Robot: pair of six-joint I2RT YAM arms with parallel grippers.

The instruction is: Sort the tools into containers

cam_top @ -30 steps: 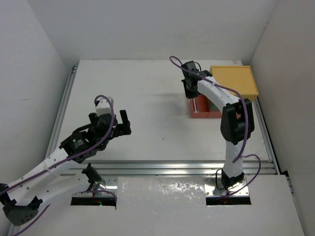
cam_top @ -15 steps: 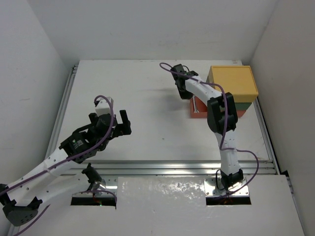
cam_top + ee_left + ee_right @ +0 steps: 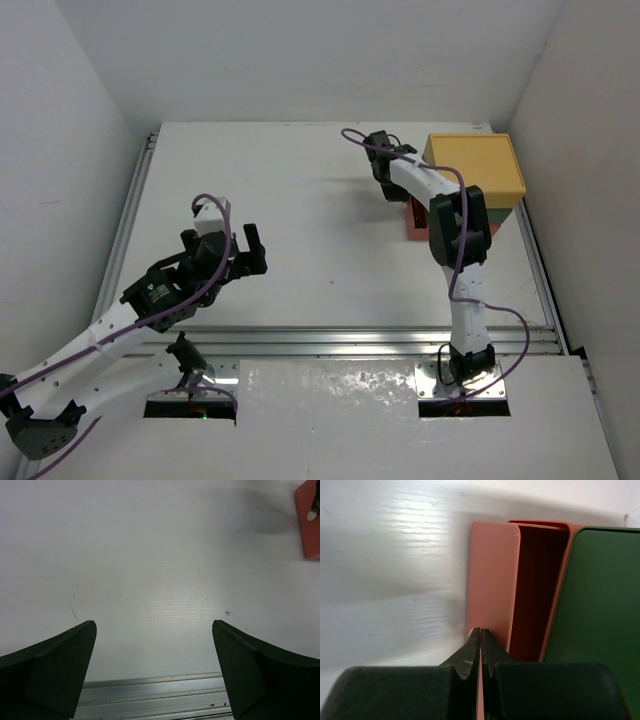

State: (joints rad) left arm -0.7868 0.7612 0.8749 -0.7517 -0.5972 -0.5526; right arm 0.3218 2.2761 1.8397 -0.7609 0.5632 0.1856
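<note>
Right wrist view: the right jaws are shut and pushing on the front of the red tray (image 3: 490,580), bottom of a stack under a green tray (image 3: 600,605) and a yellow tray (image 3: 475,165) at the tabletop's (image 3: 300,180) far right; no tools show. The left jaws hang apart, well away. The shut fingertips could slip off the front, or a push could shift or tip the whole stack.

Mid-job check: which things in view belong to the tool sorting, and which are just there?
Job:
red tray, its front pushed by the shut right gripper
green tray
yellow tray
left gripper, open over bare table
No tools visible in any view.

Just there:
table
aluminium rail
</note>
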